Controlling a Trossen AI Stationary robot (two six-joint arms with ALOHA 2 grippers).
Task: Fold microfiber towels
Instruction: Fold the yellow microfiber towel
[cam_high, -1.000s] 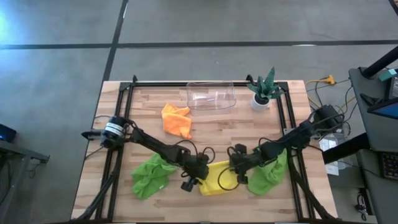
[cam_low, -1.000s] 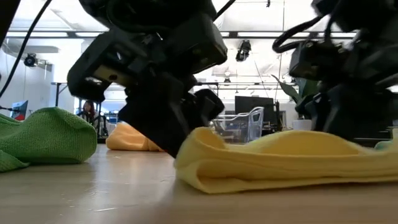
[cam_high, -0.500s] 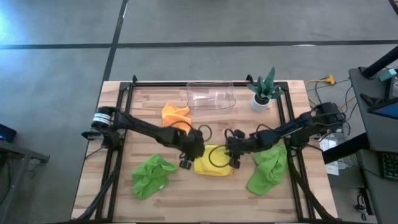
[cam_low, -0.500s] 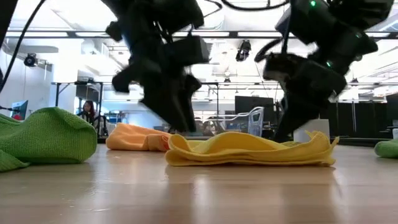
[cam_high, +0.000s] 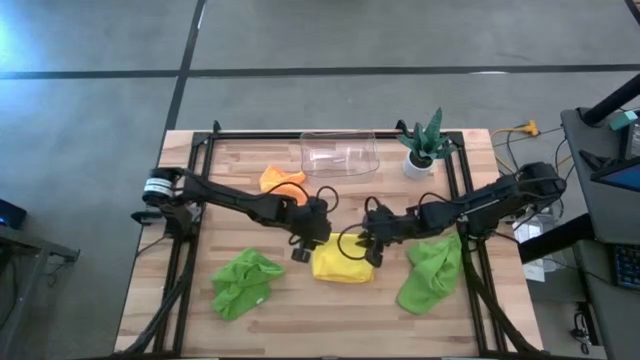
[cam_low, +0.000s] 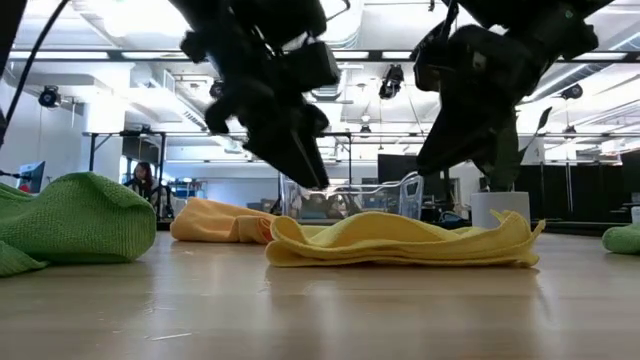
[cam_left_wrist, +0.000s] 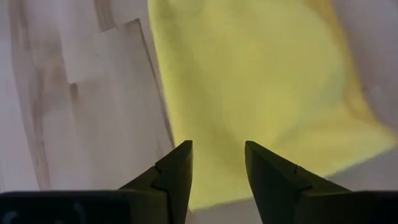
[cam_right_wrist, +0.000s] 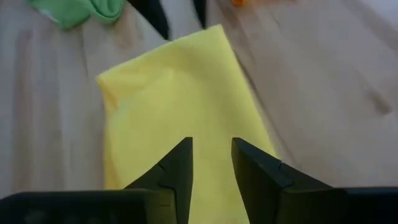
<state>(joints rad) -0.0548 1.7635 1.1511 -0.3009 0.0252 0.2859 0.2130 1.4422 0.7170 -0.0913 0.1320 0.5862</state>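
A yellow towel (cam_high: 342, 266) lies folded flat near the middle of the table, with layered edges showing in the low view (cam_low: 400, 245). My left gripper (cam_high: 302, 252) hangs open above its left end (cam_left_wrist: 217, 155). My right gripper (cam_high: 375, 257) hangs open above its right end (cam_right_wrist: 211, 152). Both slant down and hold nothing; in the low view the left gripper (cam_low: 315, 178) and right gripper (cam_low: 432, 165) are clear of the cloth. Two lime green towels lie crumpled at the near left (cam_high: 245, 283) and near right (cam_high: 432, 272). An orange towel (cam_high: 282, 181) lies crumpled behind the left arm.
A clear plastic bin (cam_high: 338, 153) stands at the far edge, with a spiky green plant in a white pot (cam_high: 423, 146) to its right. Black rails (cam_high: 190, 250) run along the table's left and right sides. Bare wood lies in front of the yellow towel.
Both grippers have gone from table level near the front edge toward the far edge and up. The yellow towel has shifted with them from near the front edge toward the table's middle. It now lies flat and folded below them.
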